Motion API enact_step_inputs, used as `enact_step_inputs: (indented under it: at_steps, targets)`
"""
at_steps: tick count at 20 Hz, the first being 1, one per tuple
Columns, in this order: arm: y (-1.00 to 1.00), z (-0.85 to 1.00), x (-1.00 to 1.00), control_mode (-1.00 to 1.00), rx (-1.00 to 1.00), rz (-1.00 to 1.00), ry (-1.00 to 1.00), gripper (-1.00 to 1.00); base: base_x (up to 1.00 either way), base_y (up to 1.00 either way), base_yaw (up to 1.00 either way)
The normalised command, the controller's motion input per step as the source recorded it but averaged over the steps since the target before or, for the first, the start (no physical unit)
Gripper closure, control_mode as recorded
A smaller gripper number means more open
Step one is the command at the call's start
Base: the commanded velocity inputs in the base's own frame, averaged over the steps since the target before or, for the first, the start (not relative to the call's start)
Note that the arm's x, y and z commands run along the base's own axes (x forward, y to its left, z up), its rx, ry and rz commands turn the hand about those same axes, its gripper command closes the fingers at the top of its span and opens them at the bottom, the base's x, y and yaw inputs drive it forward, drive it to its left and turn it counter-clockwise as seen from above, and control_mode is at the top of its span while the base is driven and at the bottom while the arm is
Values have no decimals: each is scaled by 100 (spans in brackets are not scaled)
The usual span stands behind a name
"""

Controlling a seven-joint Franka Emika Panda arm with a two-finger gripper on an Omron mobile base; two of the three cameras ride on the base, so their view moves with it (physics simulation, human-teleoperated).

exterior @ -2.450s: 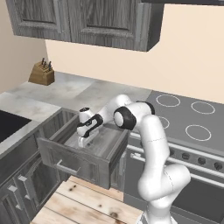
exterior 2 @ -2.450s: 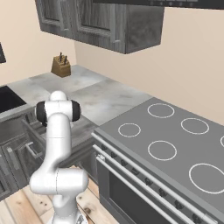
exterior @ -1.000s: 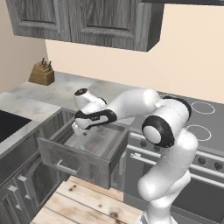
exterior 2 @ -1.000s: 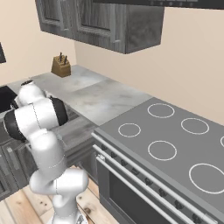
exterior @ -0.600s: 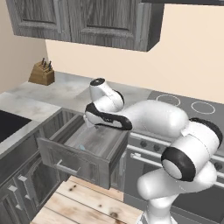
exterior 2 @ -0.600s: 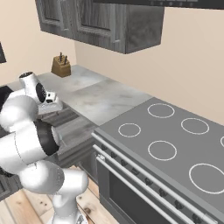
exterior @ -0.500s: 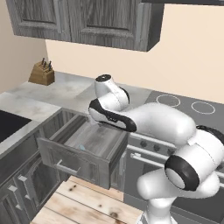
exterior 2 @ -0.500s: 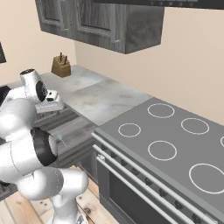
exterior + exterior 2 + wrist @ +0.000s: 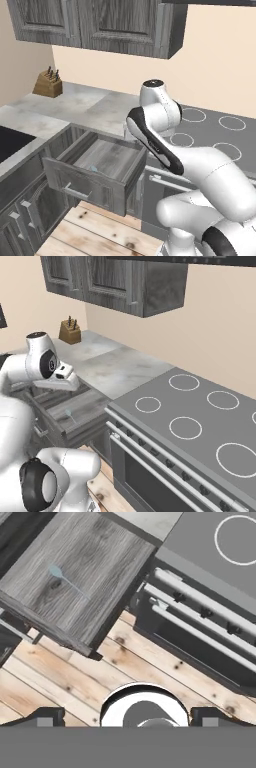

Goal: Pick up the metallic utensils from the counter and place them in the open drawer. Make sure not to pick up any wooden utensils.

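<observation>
One drawer (image 9: 95,165) is pulled out from under the counter (image 9: 75,107), and there's exactly one spoon (image 9: 67,582) lying in it, a thin pale blue one, flat on the pale grey bottom, bowl toward the handle side as far as I can tell. You can catch it as a faint speck in the left base view (image 9: 92,169) and in the right base view (image 9: 69,414) too. I count zero loose knives and zero wooden spoons anywhere on the counter top that I can make out.

Other stuff around: one knife block (image 9: 48,84) in the far corner of the counter against the wall, one stove (image 9: 200,421) just right of the drawer with round burner rings on top (six visible in the right base view) and an oven front with silver bars (image 9: 200,619) below. Wall cabinets (image 9: 100,22) hang above the counter. Dark sink (image 9: 10,142) at the left edge. Wood plank floor (image 9: 95,230) under everything.

The arm is folded up high over the drawer's right corner, and its white links block a chunk of the counter and stove edge in the left base view. The gripper (image 9: 125,717) looks straight down at the floor between drawer and oven. Just the finger tips (image 9: 47,716) poke up, set wide apart with nothing between them, so jaws spread.
</observation>
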Motion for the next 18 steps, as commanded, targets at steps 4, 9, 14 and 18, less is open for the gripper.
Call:
enact_step_inputs:
  at_steps: [4,9,14,18]
  targets:
    - [-83,0,-64,-100,12,-16,1,-100,0,0,0]
    - [-37,0,-46,-100,6,-4,0,-100,0,0,0]
    - [1,-6,-2,-100,0,0,3,-100,0,0,0]
    - [0,0,0,-100,0,0,0,-100,0,0,0]
